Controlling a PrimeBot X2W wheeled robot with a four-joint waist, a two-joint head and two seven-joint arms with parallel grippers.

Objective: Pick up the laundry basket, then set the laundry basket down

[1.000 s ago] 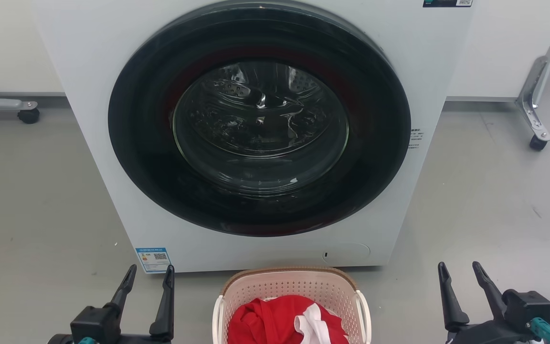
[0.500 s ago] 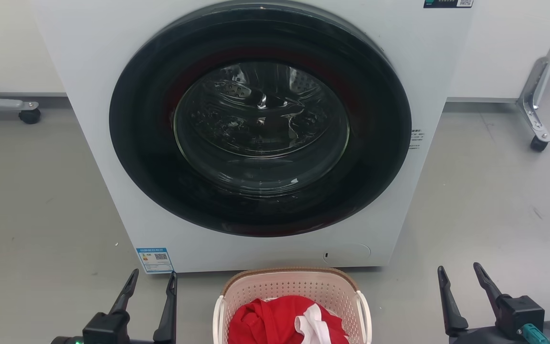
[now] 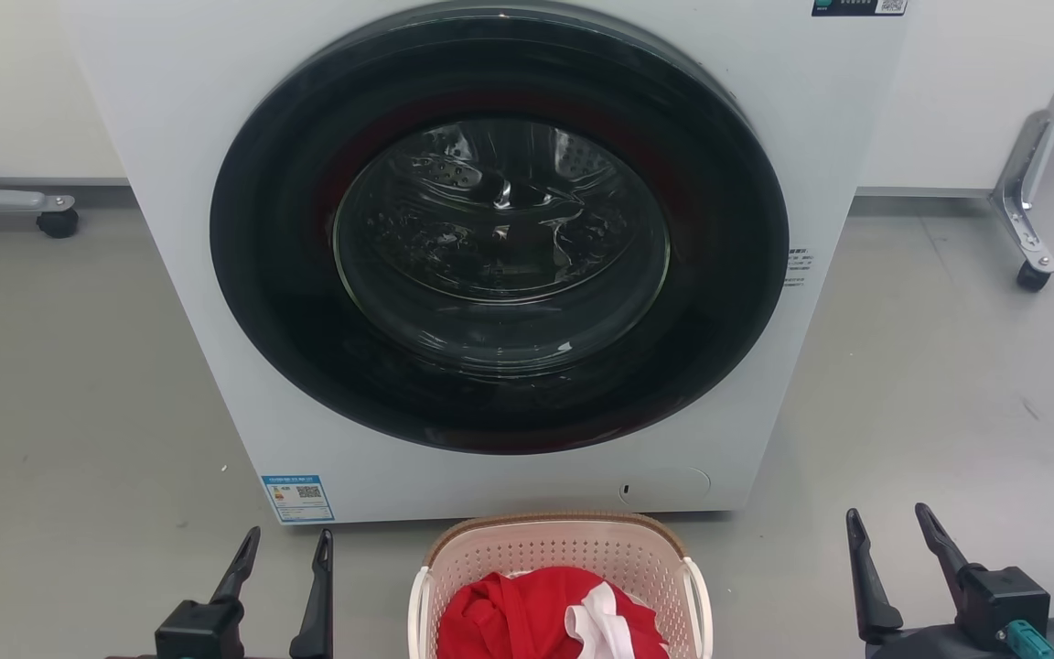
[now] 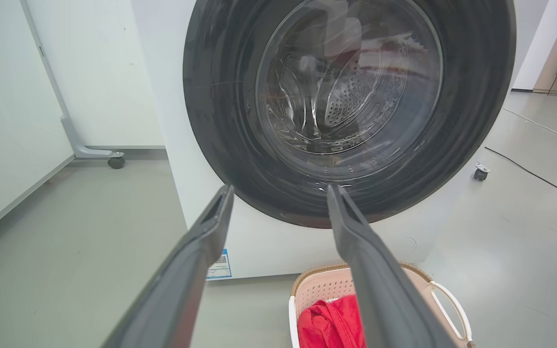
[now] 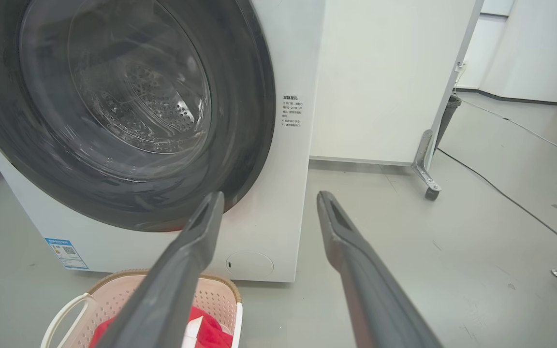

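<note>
Left gripper point(image 3: 290, 531) lower than before, beside laundry basket point(image 3: 564, 549)

Test-lab laundry bay: washing machine point(image 3: 490, 256), wheeled partition point(image 5: 380, 87) (bare floor point(image 3: 948, 384)).

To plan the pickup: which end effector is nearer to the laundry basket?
Left. The left end effector sits close beside the laundry basket on its left; the right end effector stands farther off its right side.
</note>
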